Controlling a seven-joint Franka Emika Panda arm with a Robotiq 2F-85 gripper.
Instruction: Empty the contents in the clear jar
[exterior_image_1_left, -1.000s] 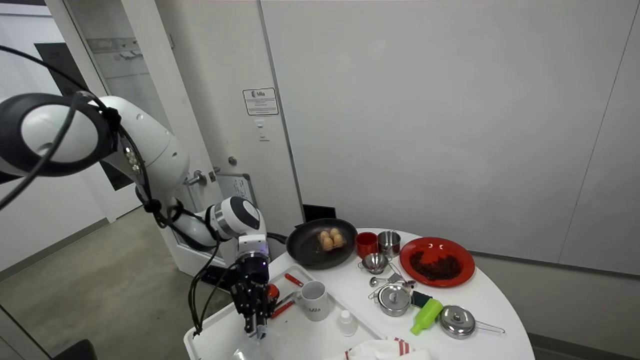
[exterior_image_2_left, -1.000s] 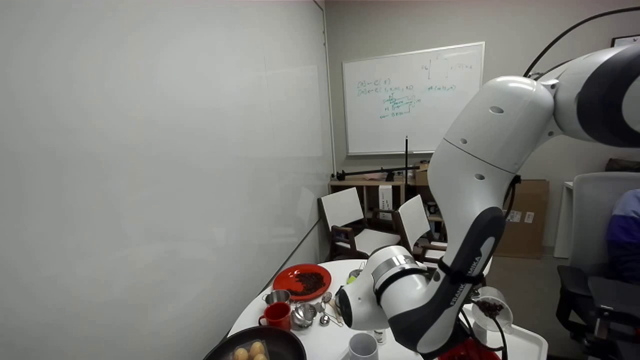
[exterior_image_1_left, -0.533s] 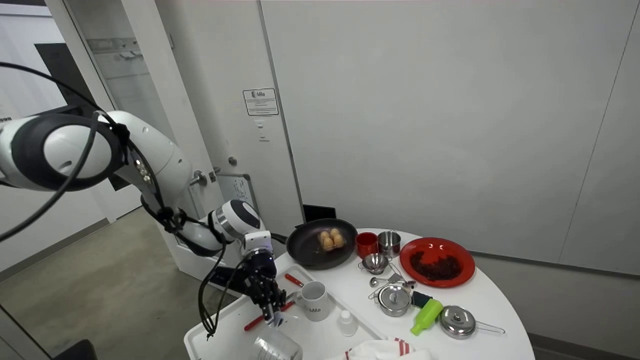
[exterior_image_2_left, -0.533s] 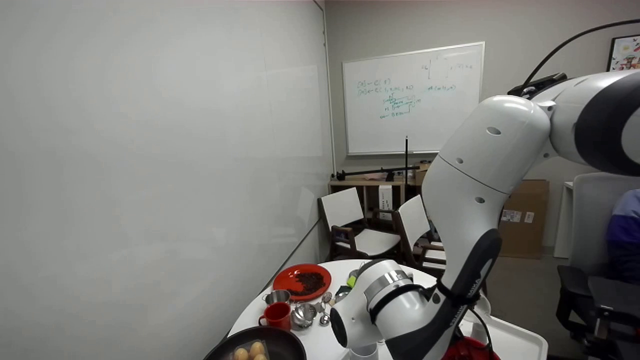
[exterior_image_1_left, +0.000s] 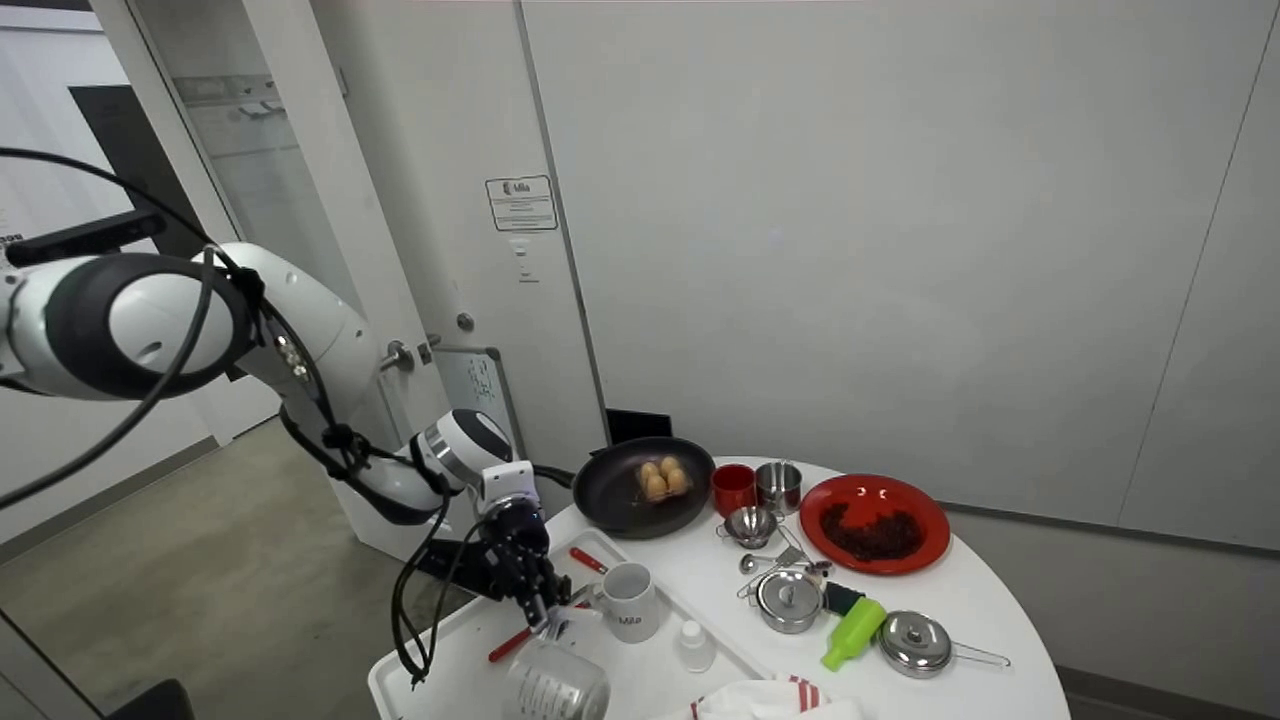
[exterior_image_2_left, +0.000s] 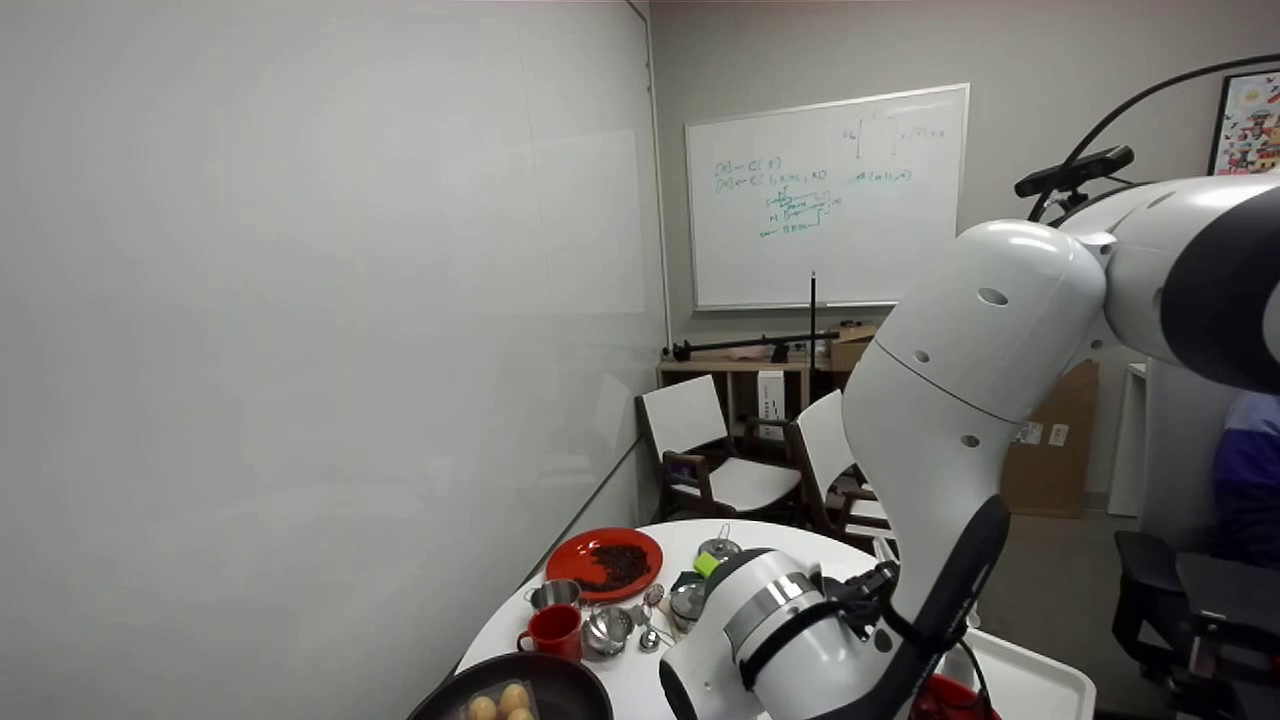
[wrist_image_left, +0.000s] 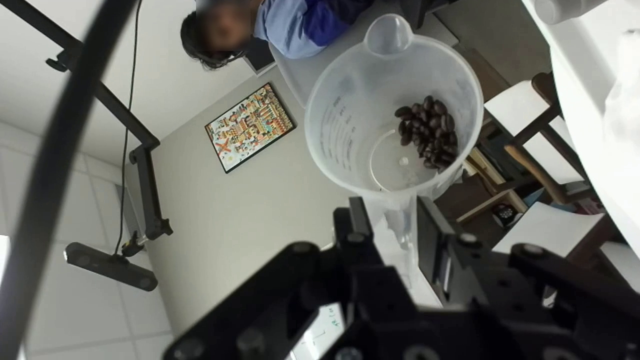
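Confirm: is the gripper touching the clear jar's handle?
Touching. In the wrist view, the handle of the clear jar sits between the pads of the gripper, with no gap showing on either side.

Even light, thick wrist-view cable (wrist_image_left: 53, 165) blurred

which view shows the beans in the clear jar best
The wrist view: it looks into the clear jar and shows the beans heaped to one side. In an exterior view the jar's outside shows, but not the beans; in an exterior view the arm seems to hide them.
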